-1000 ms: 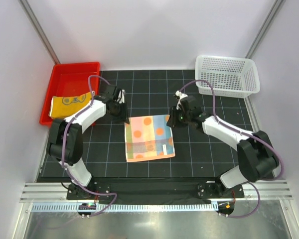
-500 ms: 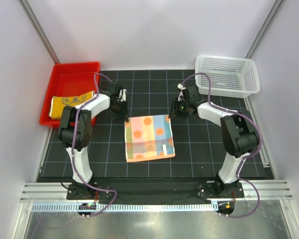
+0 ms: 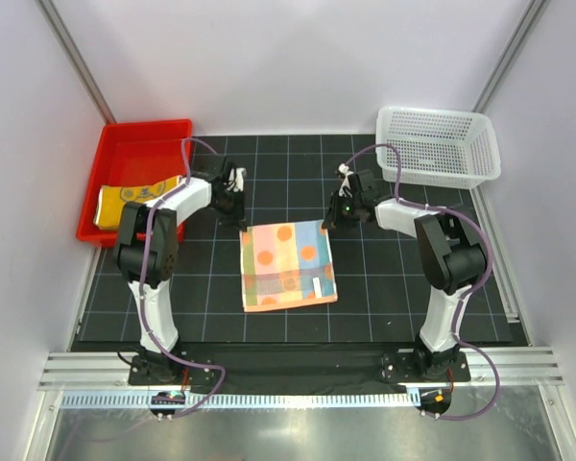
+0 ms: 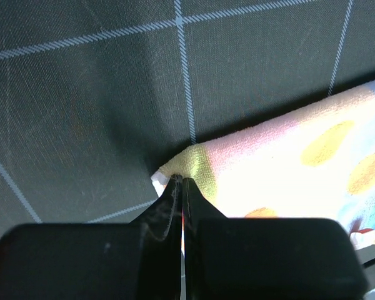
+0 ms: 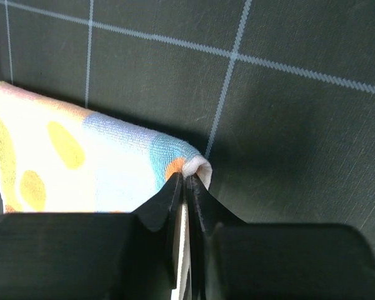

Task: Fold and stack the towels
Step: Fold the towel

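Note:
The orange polka-dot towel (image 3: 288,266) lies flat on the black grid mat between the two arms. My left gripper (image 3: 242,224) is at its far left corner. In the left wrist view that gripper (image 4: 181,179) is shut, with the towel's (image 4: 287,169) corner pinched at the fingertips. My right gripper (image 3: 328,223) is at the far right corner. In the right wrist view it (image 5: 187,178) is shut on that corner of the towel (image 5: 100,162), and a white strip of cloth shows between the jaws. A yellow-orange towel (image 3: 134,199) lies in the red tray (image 3: 139,144).
The red tray stands at the back left, partly off the mat. A white mesh basket (image 3: 440,144) stands at the back right. Grey walls close in on both sides, and a metal rail runs along the near edge.
Both grippers have closed, each on a far corner of the polka-dot towel. Both arms drew in toward the corners. The towel has not moved.

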You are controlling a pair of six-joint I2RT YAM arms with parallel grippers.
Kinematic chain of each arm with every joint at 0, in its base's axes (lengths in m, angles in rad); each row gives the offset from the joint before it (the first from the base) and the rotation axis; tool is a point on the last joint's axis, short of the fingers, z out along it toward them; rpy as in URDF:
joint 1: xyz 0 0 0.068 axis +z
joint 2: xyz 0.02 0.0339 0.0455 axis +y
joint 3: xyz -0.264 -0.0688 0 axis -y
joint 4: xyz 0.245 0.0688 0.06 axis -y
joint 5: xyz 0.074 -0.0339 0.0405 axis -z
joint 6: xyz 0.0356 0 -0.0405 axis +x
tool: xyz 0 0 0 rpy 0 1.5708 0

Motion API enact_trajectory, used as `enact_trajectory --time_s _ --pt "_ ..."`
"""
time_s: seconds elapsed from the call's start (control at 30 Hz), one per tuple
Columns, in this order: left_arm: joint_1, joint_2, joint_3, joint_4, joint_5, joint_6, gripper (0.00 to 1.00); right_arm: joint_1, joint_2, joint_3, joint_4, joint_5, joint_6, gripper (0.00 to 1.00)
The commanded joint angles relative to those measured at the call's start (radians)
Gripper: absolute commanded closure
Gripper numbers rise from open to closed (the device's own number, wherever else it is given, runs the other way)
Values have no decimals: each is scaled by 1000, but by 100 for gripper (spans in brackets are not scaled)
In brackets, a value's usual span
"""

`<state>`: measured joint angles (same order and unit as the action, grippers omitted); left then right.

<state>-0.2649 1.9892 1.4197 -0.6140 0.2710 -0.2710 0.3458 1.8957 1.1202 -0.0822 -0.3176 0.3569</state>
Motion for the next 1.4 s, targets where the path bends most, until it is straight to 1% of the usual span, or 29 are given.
enact_trajectory --time_s 0.0,0.1,0.27,0.3,0.37,0.4,0.47,0.57,0.73,0.8,0.83,0.87,0.9,0.93,1.03,1.1,1.13,1.17,1.23,1.27,1.33,1.37 --pt "13 22 42 28 37 19 100 -13 12 16 64 -11 1 89" --pt "19 23 45 46 31 9 100 -18 14 7 73 -11 1 93" --pt "24 10 67 25 14 -3 99 -19 17 -2 78 -15 -3 93" --pt "23 -3 56 25 -18 -5 84 -18 17 -3 78 -15 -4 93" --pt "24 -36 42 33 -39 -2 71 -18 16 -7 78 -17 -1 93" --pt "23 -43 33 34 -50 -2 62 -18 16 -8 76 -18 1 93" --pt "24 -46 21 37 -58 3 59 -18 14 -8 78 -20 2 94" --pt "24 -30 12 40 -46 10 58 -16 17 -2 76 -20 -2 94" --pt "24 17 41 37 -27 12 60 -21 17 4 78 -17 -6 94" --pt "23 40 59 31 -24 9 63 -22 19 3 78 -15 -9 93" --pt "24 48 67 27 -23 9 69 -22 19 3 78 -14 -13 93" --pt "23 54 85 26 -23 10 88 -24 19 1 78 -6 -16 93" --pt "23 65 97 26 -26 12 95 -25 22 3 76 0 -22 94" --pt "24 71 111 22 -27 13 100 -28 26 4 75 8 -33 94" --pt "33 105 160 17 -6 6 100 -34 31 10 64 17 -39 94" --pt "35 131 188 10 34 6 100 -34 25 16 47 15 -36 88" --pt "35 135 191 10 40 6 100 -33 7 18 39 18 -27 82" --pt "35 140 193 10 45 4 100 -34 -12 15 20 25 -9 69" --pt "36 143 194 10 50 4 100 -34 -65 16 -28 66 26 56" --pt "35 143 197 11 50 3 100 -33 -82 16 -95 75 75 48" --pt "35 145 199 10 51 1 100 -34 -122 -8 -148 91 121 44" --pt "35 145 200 10 53 -2 100 -30 -168 -66 -162 95 152 41"
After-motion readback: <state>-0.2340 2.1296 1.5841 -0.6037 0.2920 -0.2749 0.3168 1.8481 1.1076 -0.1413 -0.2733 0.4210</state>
